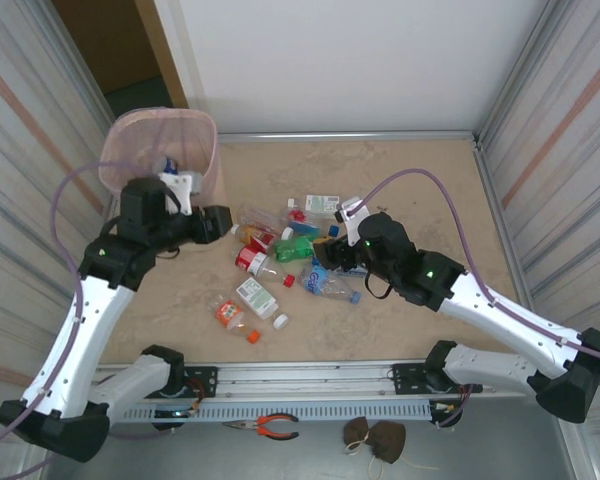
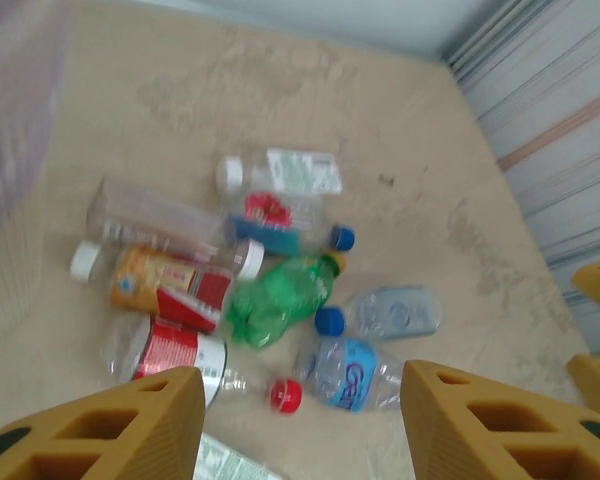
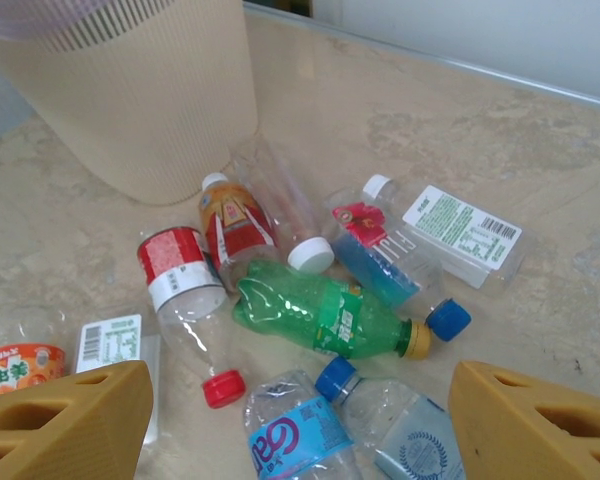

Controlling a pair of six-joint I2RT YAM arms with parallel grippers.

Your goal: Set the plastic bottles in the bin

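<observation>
Pale pink ribbed bin (image 1: 208, 140), green bottle (image 3: 320, 310) w/ yellow cap (image 3: 415, 340), red-label bottle (image 3: 175, 270), mottled beige table (image 1: 420, 180)

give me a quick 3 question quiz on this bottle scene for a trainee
1. True or false: the crumpled green plastic bottle has a yellow cap.
2. The pale pink ribbed plastic bin stands: A) upright, at the table's far left; B) tipped over; C) at the far right.
3. What colour is the cap on the clear bottle with the red-and-white label?
Key: 1 true; 2 A; 3 red.
</observation>
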